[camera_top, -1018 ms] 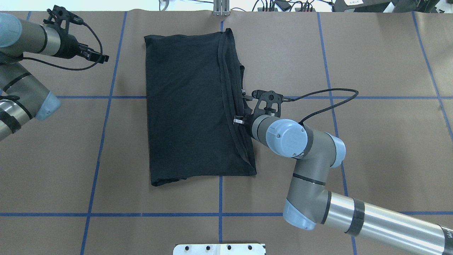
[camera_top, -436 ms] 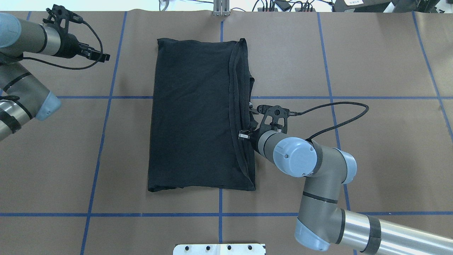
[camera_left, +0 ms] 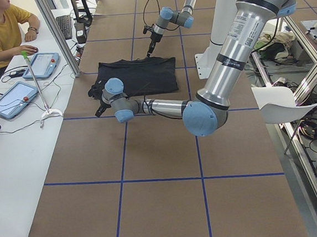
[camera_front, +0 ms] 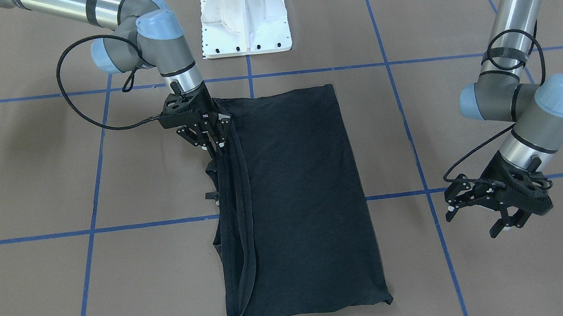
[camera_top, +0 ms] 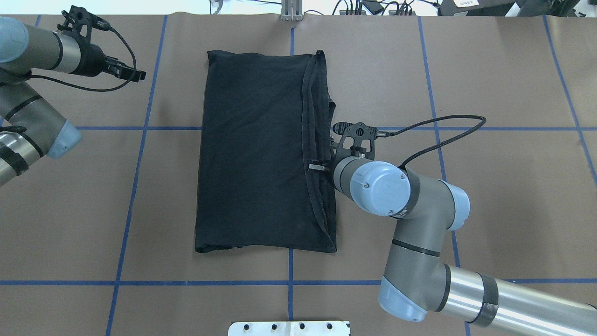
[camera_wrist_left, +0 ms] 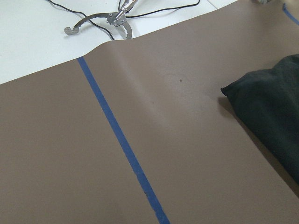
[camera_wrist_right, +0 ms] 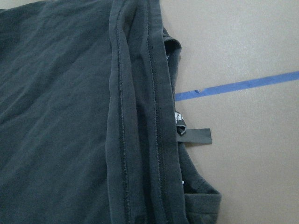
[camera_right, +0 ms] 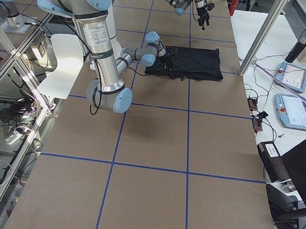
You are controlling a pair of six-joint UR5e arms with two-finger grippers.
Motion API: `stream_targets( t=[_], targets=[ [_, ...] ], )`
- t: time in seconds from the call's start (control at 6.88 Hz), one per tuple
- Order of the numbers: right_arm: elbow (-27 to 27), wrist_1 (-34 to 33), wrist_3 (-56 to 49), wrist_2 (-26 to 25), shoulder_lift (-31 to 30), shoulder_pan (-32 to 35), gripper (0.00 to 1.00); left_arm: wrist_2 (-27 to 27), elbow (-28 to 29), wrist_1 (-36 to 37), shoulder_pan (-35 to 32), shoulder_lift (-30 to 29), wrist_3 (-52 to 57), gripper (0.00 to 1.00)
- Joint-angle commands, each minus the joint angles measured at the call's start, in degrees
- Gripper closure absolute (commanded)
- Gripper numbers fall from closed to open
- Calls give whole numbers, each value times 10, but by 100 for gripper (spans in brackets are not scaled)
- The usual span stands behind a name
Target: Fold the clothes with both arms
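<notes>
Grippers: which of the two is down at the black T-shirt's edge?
The right gripper: its fingers reach the T-shirt's hemmed edge. The left gripper hangs open over bare table, clear of it.

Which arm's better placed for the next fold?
Right, likely. The right gripper sits at the stacked hem edge of the T-shirt; the left gripper hangs open over bare table, clear of it.

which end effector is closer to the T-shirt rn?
Right. The right end effector is at the T-shirt's hemmed edge; the left end effector hangs clear of its opposite side.
</notes>
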Motion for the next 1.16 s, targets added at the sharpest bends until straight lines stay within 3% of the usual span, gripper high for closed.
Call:
stream_targets(
  t=[0.0,0.44,0.58,1.02],
  targets=[
    [7,-134,-10,6,66,-20,0,0,0,0,0,0,0,0],
    [9,-206,-171,8,57,-57,28,0,-1,0,0,0,0,0],
    [10,-222,-199,12,61,-64,31,0,0,0,-1,1,0,0],
    [4,-258,-214,90,71,-65,38,1,0,0,-1,1,-1,0]
  ],
)
